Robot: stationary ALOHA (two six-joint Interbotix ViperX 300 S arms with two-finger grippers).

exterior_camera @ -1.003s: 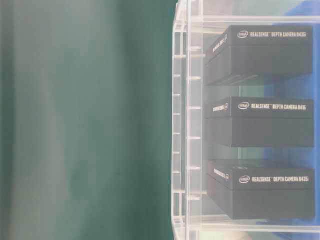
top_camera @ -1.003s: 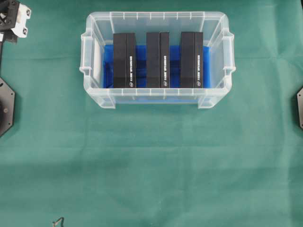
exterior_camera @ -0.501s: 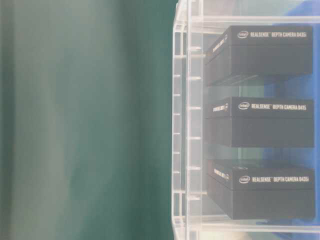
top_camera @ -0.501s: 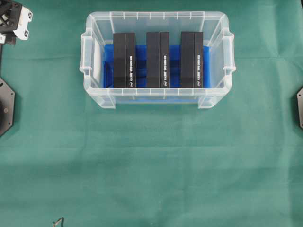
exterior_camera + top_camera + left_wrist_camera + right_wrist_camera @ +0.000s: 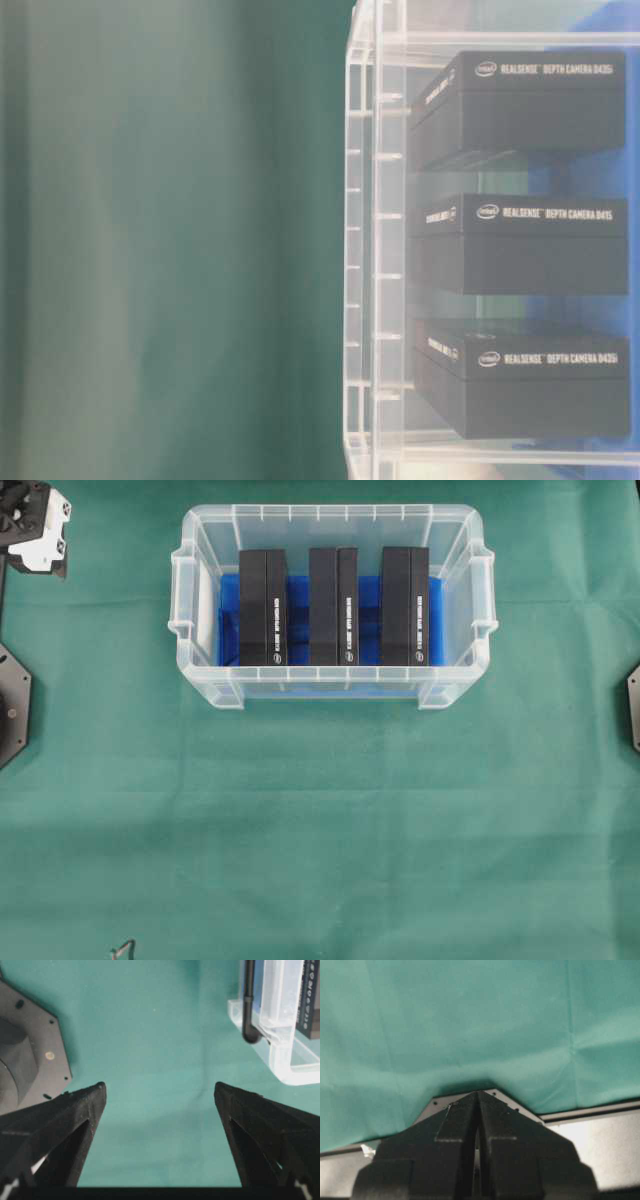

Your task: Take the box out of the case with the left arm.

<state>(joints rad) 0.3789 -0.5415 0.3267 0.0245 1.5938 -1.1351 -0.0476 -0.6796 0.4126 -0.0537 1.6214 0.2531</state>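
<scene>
Left pincer spread wide and empty, off to one side of the case.

The left pincer (image 5: 160,1095) stood with its jaws far apart, nothing between them but green cloth, and it hung over the surface (image 5: 320,830) by the far left corner, well apart from the case (image 5: 330,518). The right pincer (image 5: 478,1097) had its fingers pressed together, holding nothing. Inside the clear case three black boxes stood side by side on the blue cloth (image 5: 228,620): the left box (image 5: 263,607), the middle box (image 5: 333,606), the right box (image 5: 404,606).

Three black boxes (image 5: 334,606) upright in clear case (image 5: 330,690).
</scene>
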